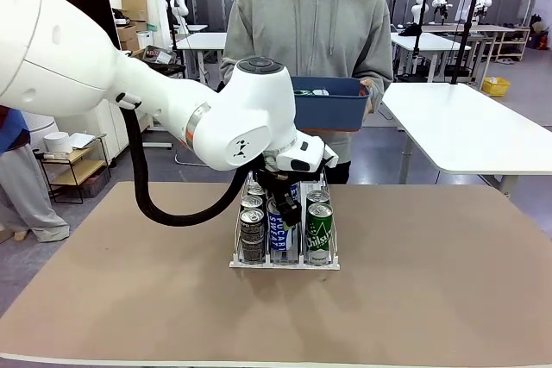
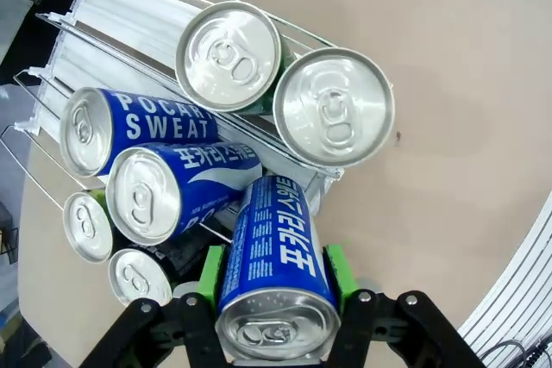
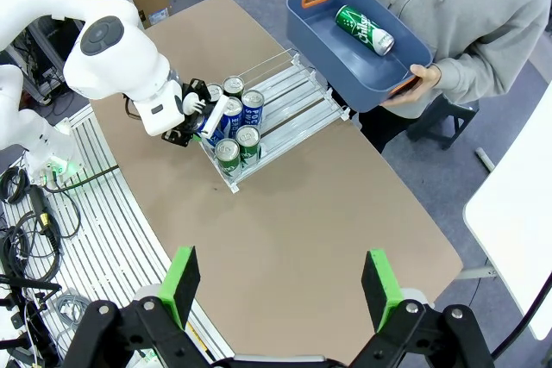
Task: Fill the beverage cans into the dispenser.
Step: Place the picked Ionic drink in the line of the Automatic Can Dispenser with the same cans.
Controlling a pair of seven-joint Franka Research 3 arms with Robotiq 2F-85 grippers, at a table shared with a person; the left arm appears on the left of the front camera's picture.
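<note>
Left arm and dispenser. The left arm reaches in from the robot's left, its forearm passing above the dispenser (image 1: pixel 285 263). The wrist bends downward, so the left gripper (image 1: pixel 285 204) hangs over the front of the dispenser's middle lane.

In the left wrist view, the left gripper (image 2: pixel 276 277) has its green pads (image 2: pixel 211 271) pressed against opposite sides of a blue can (image 2: pixel 274 234). The pads pinch the can near its top end, and its far end points toward the dispenser. Whether that end rests on anything cannot be told.

Beyond the blue can, the middle lane holds two blue cans (image 2: pixel 172 191). The lane on one side holds two green cans (image 2: pixel 228 56), tops up, and the lane on the other side holds two more can tops (image 2: pixel 86 226).

The right gripper (image 3: pixel 283 289) is high above the table, well apart from the dispenser (image 3: pixel 302 96), on the robot's side of it. It looks down with its fingers spread wide and nothing between them.

Beyond the dispenser's far end, a person's hands (image 3: pixel 414 84) hold a blue bin (image 3: pixel 345 49). One green can (image 3: pixel 365 29) lies in the bin on its side.
</note>
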